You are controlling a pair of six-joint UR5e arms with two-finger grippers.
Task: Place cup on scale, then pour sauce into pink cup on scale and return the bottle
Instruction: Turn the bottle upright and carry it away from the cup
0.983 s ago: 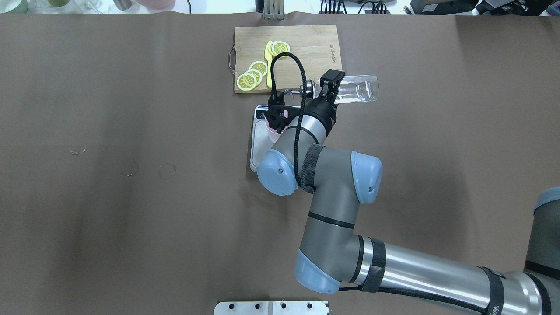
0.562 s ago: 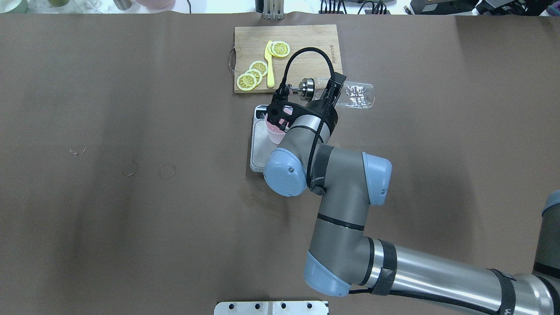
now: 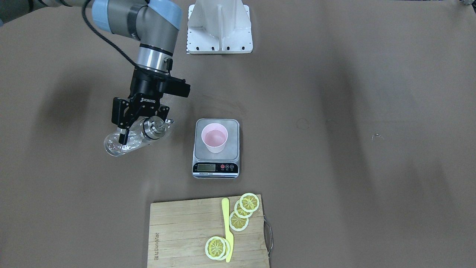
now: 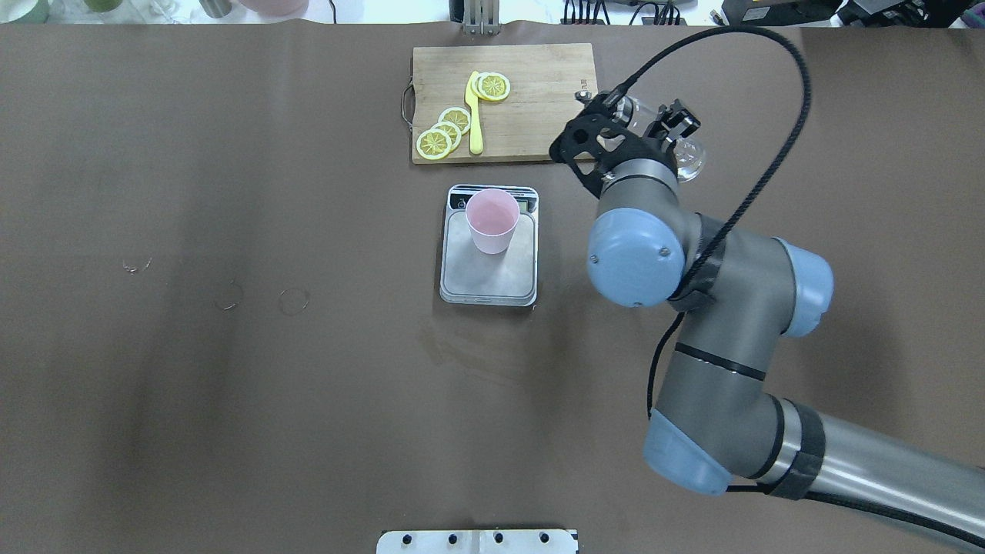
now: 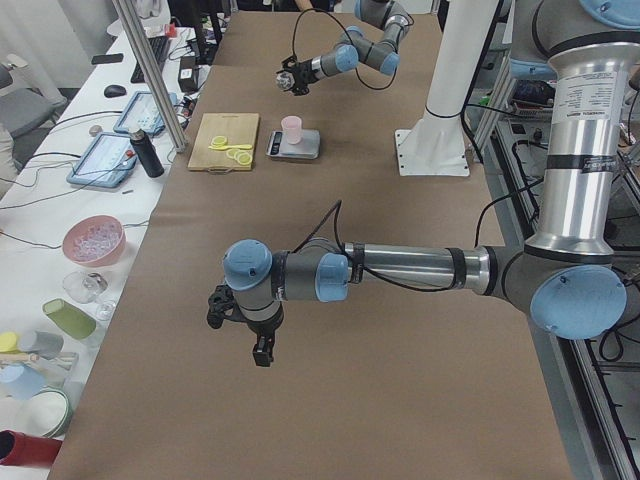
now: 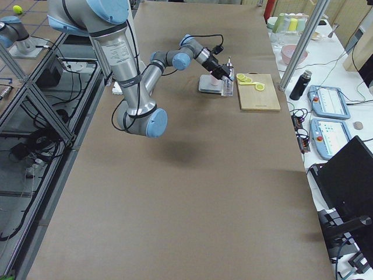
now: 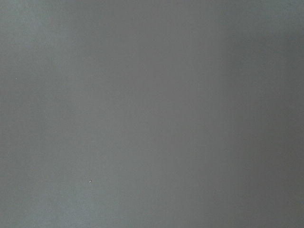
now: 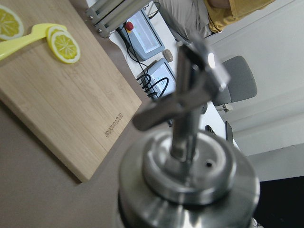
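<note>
Right tool [image 3: 135,131] is clamped on the bottle [image 3: 113,146] around its upper body, just below the spout cap [image 8: 190,161]. Bottle is in the air, tilted steeply, nearly lying over, cap end toward the scale [image 3: 232,128] but well apart from it, out on the robot's right side. Cup [image 3: 214,137] stands upright on the scale platform, near the middle, slightly toward the display [image 3: 206,167]. Sauce in the cup can't be made out; it's clear liquid and the level in the bottle is hard to read too. Left tool [image 5: 262,352] hangs over bare worktop [image 3: 334,167] far from everything, seen only in the left side view, so open or closed can't be told.

Likely step: pour done, bottle well off the cup, so this reads as the return leg. That's a judgement, not certain.

To do it well:
- Rotate the wrist to bring the bottle upright first, so nothing dribbles from the spout onto the worktop.
- Pick a bare patch on the robot's right, away from the cutting board [image 3: 178,230] and scale.
- Lower straight down until the base sits flat, and only then open.
- Glass is slick and the base is small, so a tilted touchdown could tip it.
- Lift straight up after release and don't brush the cap.
- Keep the elbow clear of the cup; it's light and would knock over easily.
</note>
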